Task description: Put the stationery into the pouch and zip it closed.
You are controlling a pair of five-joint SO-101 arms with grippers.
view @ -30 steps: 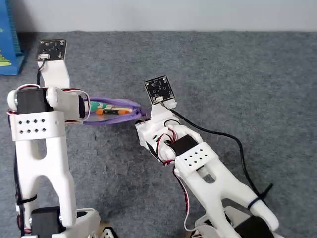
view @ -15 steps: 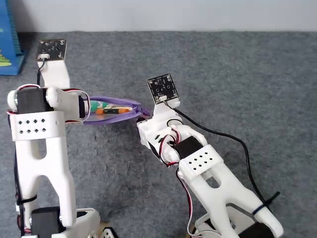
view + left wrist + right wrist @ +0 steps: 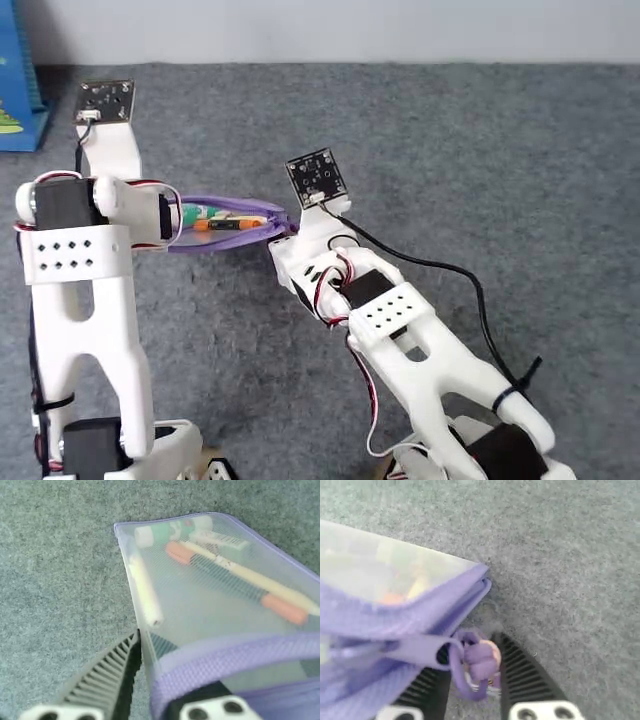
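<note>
Clamping one end of the pouch (image 3: 210, 610), the left gripper (image 3: 152, 675) has its jaws pressed together on the purple edge band. At the other end, the right gripper (image 3: 472, 652) is closing on the pull (image 3: 479, 661), which sits between its fingers. The pouch stretches between both grippers over the grey worktop (image 3: 60, 555). Inside it lie pens (image 3: 240, 572), seen through the clear wall.

Translucent mesh-plastic pouch (image 3: 210, 605), rough grey carpet (image 3: 500, 150)
</note>
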